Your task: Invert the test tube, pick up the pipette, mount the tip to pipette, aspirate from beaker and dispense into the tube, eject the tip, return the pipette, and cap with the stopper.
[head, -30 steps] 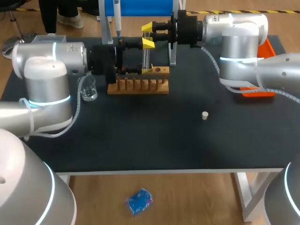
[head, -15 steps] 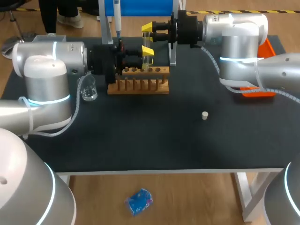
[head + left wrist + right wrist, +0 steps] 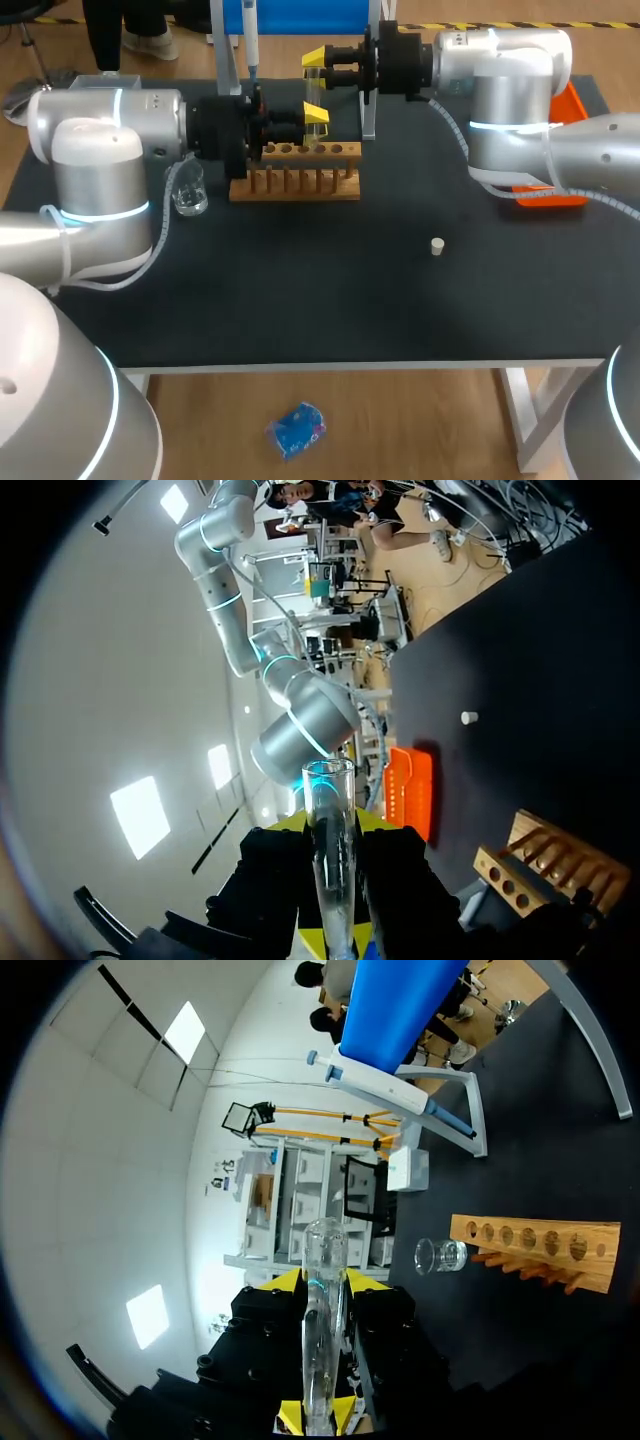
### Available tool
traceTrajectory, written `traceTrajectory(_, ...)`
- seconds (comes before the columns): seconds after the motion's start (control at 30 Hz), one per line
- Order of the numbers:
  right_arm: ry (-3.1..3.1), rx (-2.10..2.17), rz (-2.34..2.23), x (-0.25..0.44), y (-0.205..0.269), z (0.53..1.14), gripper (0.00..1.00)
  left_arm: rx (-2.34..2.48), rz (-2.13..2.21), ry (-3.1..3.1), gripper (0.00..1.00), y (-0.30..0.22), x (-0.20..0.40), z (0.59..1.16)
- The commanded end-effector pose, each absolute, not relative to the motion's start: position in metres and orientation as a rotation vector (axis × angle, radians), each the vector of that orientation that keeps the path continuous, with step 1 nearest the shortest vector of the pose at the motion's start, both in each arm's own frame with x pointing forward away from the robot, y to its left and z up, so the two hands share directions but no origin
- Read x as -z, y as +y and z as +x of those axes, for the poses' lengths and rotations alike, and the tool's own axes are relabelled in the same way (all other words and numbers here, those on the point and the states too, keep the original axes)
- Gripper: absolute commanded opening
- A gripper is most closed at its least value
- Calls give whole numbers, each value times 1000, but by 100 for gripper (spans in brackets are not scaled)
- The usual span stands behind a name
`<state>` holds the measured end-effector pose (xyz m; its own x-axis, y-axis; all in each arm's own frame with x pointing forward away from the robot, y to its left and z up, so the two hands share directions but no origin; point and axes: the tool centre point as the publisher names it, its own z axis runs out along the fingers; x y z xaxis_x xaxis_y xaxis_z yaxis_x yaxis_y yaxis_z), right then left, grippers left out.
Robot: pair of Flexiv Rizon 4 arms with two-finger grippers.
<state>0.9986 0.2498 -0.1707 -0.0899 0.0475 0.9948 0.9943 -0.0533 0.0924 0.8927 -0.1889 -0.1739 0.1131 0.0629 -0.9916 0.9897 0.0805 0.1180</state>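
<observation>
The clear test tube [image 3: 311,86] stands upright above the wooden rack [image 3: 295,182]. My right gripper [image 3: 314,58] is shut on its upper part, coming in from the right. My left gripper [image 3: 316,112] is shut on the tube lower down, just over the rack. In the left wrist view the tube [image 3: 332,865] runs between my left gripper's [image 3: 332,825] fingers. The right wrist view has the tube [image 3: 322,1345] between my right gripper's [image 3: 320,1288] fingers. The pipette [image 3: 250,40] hangs on its stand at the back. A glass beaker [image 3: 189,190] sits left of the rack. The white stopper [image 3: 437,245] lies on the mat.
An orange tip box [image 3: 565,150] lies at the right edge, partly behind my right arm. A metal stand leg [image 3: 368,110] rises just behind the rack. The black mat [image 3: 320,290] in front of the rack holds only the stopper.
My left gripper's fingers, wide apart a second ago, have come together on the lower part of the tube. The right arm and the tube have stayed where they were.
</observation>
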Motion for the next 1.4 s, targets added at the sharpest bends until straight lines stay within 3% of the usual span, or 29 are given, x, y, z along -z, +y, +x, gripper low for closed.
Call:
traceTrajectory(0.03, -1286, 1295, -1240, 172, 249, 1000, 0, 1036, 1246, 1201, 0, -189, 172, 893)
traceTrajectory(0.1, -1286, 1295, -1240, 172, 249, 1000, 0, 1036, 1246, 1201, 0, -189, 172, 893)
traceTrajectory(0.13, -1286, 1295, -1240, 172, 249, 1000, 68, 1036, 1246, 1201, 0, -189, 172, 893)
traceTrajectory(0.17, -1286, 1295, -1240, 172, 249, 1000, 100, 1036, 1246, 1201, 0, -189, 172, 893)
traceTrajectory(0.67, -1286, 1295, -1240, 172, 249, 1000, 100, 1036, 1246, 1201, 0, -189, 172, 893)
traceTrajectory(1.07, -1633, 1615, -1084, 167, 181, 998, 100, 1036, 1246, 1201, 0, -189, 172, 893)
traceTrajectory(1.4, -1633, 1615, -1084, 167, 181, 998, 100, 1036, 1246, 1201, 0, -189, 172, 893)
